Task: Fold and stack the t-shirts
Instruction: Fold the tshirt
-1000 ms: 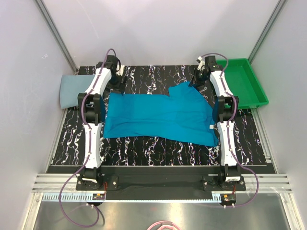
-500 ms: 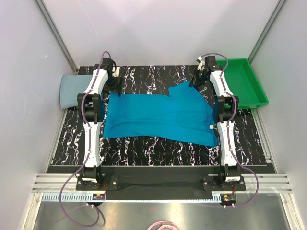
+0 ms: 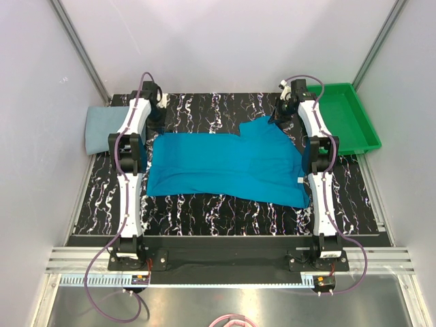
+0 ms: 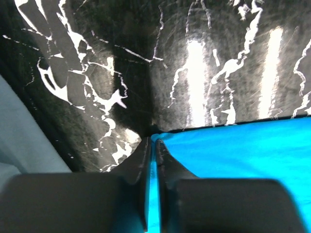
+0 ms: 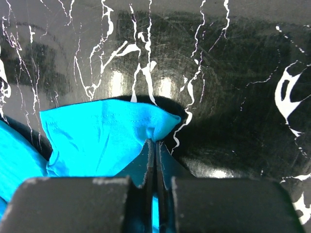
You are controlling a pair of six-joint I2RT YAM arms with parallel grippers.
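Observation:
The bright teal-blue t-shirt (image 3: 225, 163) lies spread on the black marbled table (image 3: 204, 109). My left gripper (image 3: 156, 125) is at its far left corner. In the left wrist view that gripper (image 4: 154, 141) is shut on the shirt's edge (image 4: 243, 150), with cloth showing between the fingers. My right gripper (image 3: 281, 116) is at the shirt's far right corner. The right wrist view shows the gripper (image 5: 155, 141) shut on a puckered corner of the teal cloth (image 5: 97, 136). The pale grey-blue t-shirt (image 3: 102, 129) lies folded at the table's far left edge, also seen in the left wrist view (image 4: 24, 145).
A green plastic tray (image 3: 351, 119) stands at the far right, beside the right arm. White walls close in the table on three sides. Bare marbled surface shows in front of the teal shirt and behind it.
My left gripper has slid a little to the far left and closed on the teal shirt's corner. The right arm and the shirt have not visibly moved.

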